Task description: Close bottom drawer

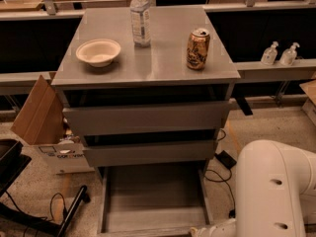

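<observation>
The bottom drawer (153, 196) of the grey cabinet is pulled far out toward me. Its shallow grey tray looks empty, and its front panel runs along the bottom edge of the view. Above it, the middle drawer front (150, 152) and the top drawer front (148, 117) each stand slightly out from the cabinet. My white arm (276, 186) fills the lower right, and a white link (212, 229) reaches the drawer's front right corner. The gripper itself is below the edge of the view.
On the cabinet top stand a paper bowl (98, 51), a water bottle (140, 19) and a drink can (198, 49). A cardboard box (39, 112) leans at the left. Black cables (219, 164) lie on the floor at the right, and a black stand leg (69, 214) is at the lower left.
</observation>
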Robot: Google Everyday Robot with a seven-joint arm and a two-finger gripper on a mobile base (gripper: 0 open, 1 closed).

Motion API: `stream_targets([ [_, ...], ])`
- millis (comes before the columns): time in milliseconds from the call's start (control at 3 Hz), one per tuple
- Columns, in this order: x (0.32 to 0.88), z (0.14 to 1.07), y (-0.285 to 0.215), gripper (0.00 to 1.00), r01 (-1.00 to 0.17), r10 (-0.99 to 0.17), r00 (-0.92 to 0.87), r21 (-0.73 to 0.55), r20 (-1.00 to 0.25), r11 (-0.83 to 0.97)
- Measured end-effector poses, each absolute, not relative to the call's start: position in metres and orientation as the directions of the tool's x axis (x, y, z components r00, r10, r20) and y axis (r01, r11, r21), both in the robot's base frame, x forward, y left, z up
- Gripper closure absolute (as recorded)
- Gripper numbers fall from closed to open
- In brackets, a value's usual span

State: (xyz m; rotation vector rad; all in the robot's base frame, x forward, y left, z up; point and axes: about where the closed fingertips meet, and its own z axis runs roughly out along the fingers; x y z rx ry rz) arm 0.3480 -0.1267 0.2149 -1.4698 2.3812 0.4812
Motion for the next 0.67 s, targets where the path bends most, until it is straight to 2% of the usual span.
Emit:
stream_targets([
  [333,0.348,0.215,-0.127,0.00,-0.899,-0.798,-0.431,0.124,-0.421,0.420],
  [667,0.358,0.233,-0.136,0.00,-0.901,-0.803,-0.419,0.087,-0.424,0.424],
])
